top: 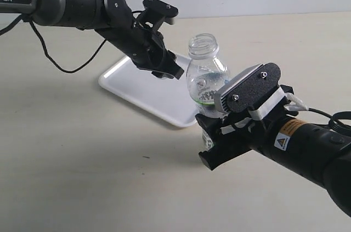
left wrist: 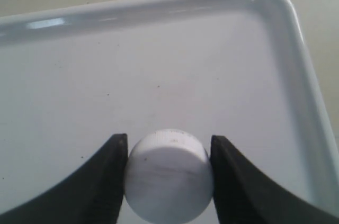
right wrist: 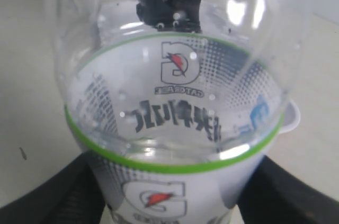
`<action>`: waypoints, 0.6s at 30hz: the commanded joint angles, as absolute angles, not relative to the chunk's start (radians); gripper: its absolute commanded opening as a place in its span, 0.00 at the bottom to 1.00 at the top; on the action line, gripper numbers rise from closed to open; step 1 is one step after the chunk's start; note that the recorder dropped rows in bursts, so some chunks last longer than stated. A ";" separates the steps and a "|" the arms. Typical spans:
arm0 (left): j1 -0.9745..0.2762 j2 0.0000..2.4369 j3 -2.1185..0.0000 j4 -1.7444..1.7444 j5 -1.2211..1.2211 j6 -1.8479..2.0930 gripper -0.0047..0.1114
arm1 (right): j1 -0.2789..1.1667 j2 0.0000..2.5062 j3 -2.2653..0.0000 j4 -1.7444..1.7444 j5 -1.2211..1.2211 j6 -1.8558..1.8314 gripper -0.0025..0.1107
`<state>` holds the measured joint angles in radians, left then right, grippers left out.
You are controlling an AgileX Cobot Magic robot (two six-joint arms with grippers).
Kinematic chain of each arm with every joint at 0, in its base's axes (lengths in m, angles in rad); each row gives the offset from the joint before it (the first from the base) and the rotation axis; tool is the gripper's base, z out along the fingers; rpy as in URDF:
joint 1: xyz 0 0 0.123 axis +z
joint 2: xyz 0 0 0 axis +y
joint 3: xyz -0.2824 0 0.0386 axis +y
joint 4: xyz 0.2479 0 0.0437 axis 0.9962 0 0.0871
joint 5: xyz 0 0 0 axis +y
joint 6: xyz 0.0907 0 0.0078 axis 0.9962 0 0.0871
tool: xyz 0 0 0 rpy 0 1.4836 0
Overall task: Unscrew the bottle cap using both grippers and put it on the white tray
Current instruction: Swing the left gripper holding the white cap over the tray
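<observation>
The clear bottle (top: 205,73) stands upright with its neck bare, just right of the white tray (top: 137,86). My right gripper (top: 215,128), with flat black plates and white pads, is shut on the bottle's labelled body (right wrist: 175,128); its fingers (right wrist: 45,192) press both sides. My left gripper (top: 172,72), all black, hangs over the tray's right part. In the left wrist view the white bottle cap (left wrist: 168,173) sits clamped between the pointed fingers (left wrist: 114,155), with the tray floor (left wrist: 159,65) behind it. I cannot tell whether the cap touches the tray. The exterior view hides the cap.
The tray's raised rim (left wrist: 288,17) curves round a corner close to the left gripper. A black cable (top: 60,64) trails from the left arm onto the beige table (top: 82,160). Another cable loops by the right arm (top: 337,119).
</observation>
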<state>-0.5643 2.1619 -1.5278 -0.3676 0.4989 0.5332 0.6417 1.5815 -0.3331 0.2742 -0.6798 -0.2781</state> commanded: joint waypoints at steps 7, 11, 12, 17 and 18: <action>-0.643 2.159 -1.526 -0.382 0.414 0.545 0.04 | 0.639 1.571 -0.334 0.271 -0.723 -0.258 0.02; -0.647 2.159 -1.526 -0.377 0.457 0.545 0.04 | 0.639 1.571 -0.334 0.273 -0.725 -0.258 0.02; -0.647 2.165 -1.526 -0.370 0.459 0.545 0.04 | 0.639 1.571 -0.334 0.273 -0.725 -0.258 0.02; -0.652 2.213 -1.526 -0.376 0.425 0.590 0.04 | 0.639 1.571 -0.334 0.270 -0.727 -0.260 0.02; -0.652 2.211 -1.526 -0.381 0.425 0.590 0.04 | 0.639 1.571 -0.334 0.270 -0.727 -0.260 0.02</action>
